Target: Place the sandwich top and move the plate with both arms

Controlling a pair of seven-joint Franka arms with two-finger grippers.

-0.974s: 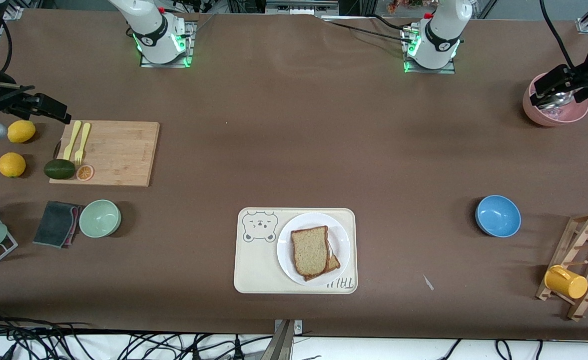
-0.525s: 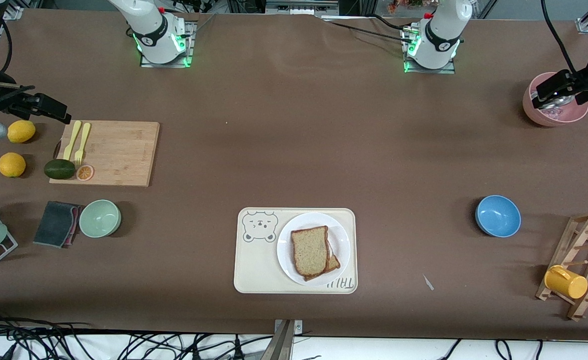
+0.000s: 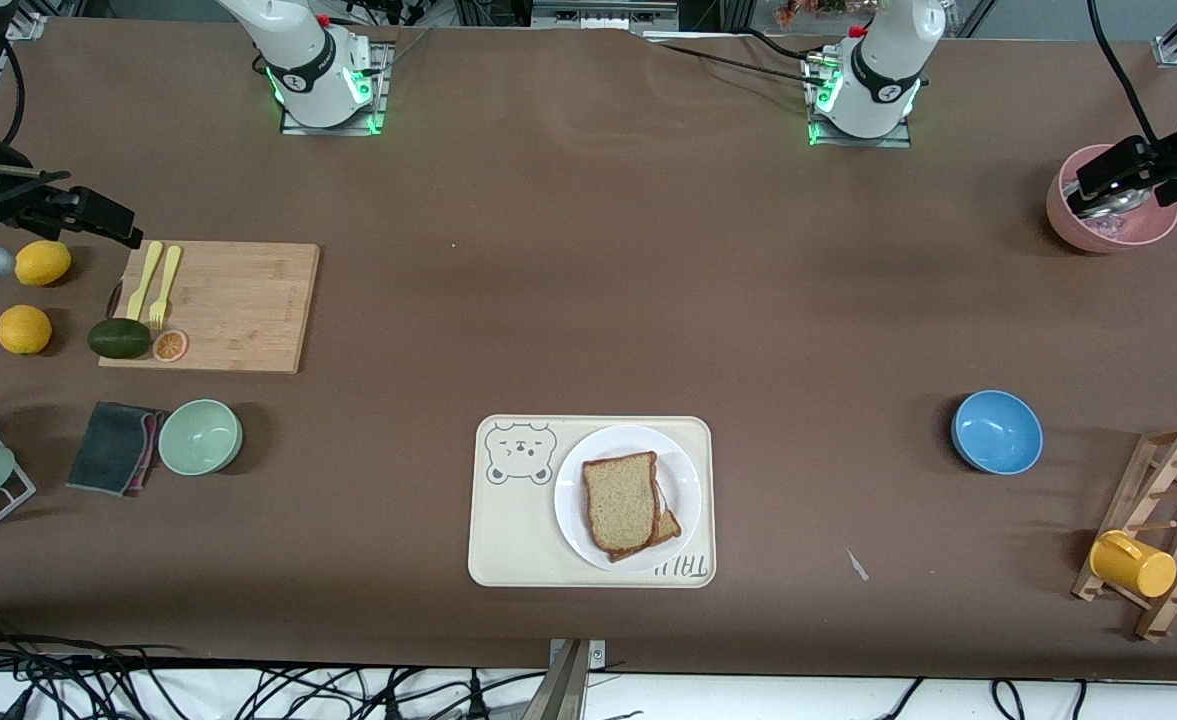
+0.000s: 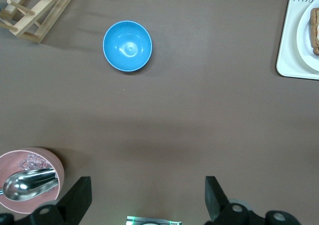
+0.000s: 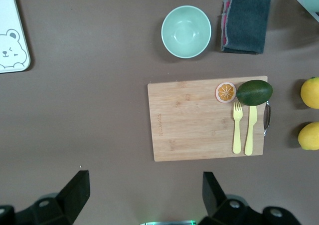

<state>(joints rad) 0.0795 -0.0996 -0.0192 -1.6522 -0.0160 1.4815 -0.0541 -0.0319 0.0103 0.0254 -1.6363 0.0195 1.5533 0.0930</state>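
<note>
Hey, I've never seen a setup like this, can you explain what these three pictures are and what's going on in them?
These show two white robot arms bolted along one edge of a brown table. One picture looks down from a high camera facing them; the other two come from cameras on each arm's wrist, looking straight down.

In the middle lies a cream bear-print tray carrying a white plate with a sandwich, its top bread slice already on.

The left gripper hangs open over a pink bowl holding a metal scoop; a blue bowl sits nearer the front camera. The right gripper hangs open at the other end, near a cutting board with an avocado, and a green bowl. Neither holds anything.
</note>
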